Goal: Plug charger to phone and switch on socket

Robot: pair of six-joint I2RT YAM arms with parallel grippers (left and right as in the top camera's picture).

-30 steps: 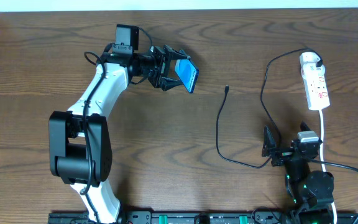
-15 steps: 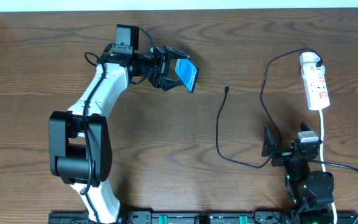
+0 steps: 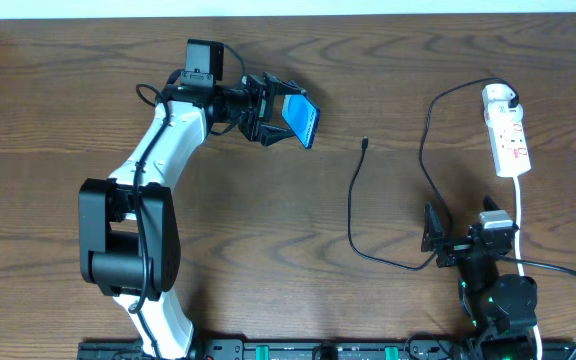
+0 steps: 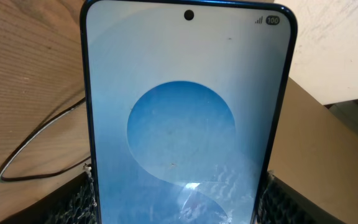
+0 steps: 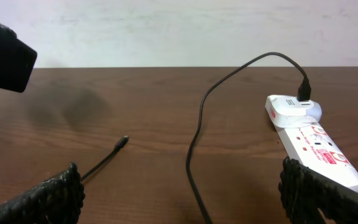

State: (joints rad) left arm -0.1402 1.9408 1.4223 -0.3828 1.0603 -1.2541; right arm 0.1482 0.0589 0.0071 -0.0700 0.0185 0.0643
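The only writing that can be read is a tiny "100" in the battery mark at the top corner of the phone (image 4: 185, 124); its screen is bright blue with a big round shape and a small black camera dot. The socket (image 3: 508, 135) is white with red marks and red print on it (too small to read). There is one phone, one charger (image 3: 351, 200), one socket and two grippers. Seen from above, the phone is well to the left of the socket, lifted off the table (image 3: 268, 250) and tilted; the left gripper (image 3: 286, 118) is closed on it, with a black pad (image 4: 73, 205) pressing each long side. The charger's white plug (image 5: 294, 107) sits in the far end of the socket; its thin black cable loops away from the socket across the table; the small black tip (image 3: 365, 143) lies loose on the wood between the socket and the phone, nearer the phone, touching neither. The right gripper (image 3: 433, 243) is on the near side of the socket, towards the robot, and a little left of it; its fingers (image 5: 48, 199) are spread wide and hold nothing. A white cord (image 3: 521, 210) runs from the near end of the socket down past the right arm.
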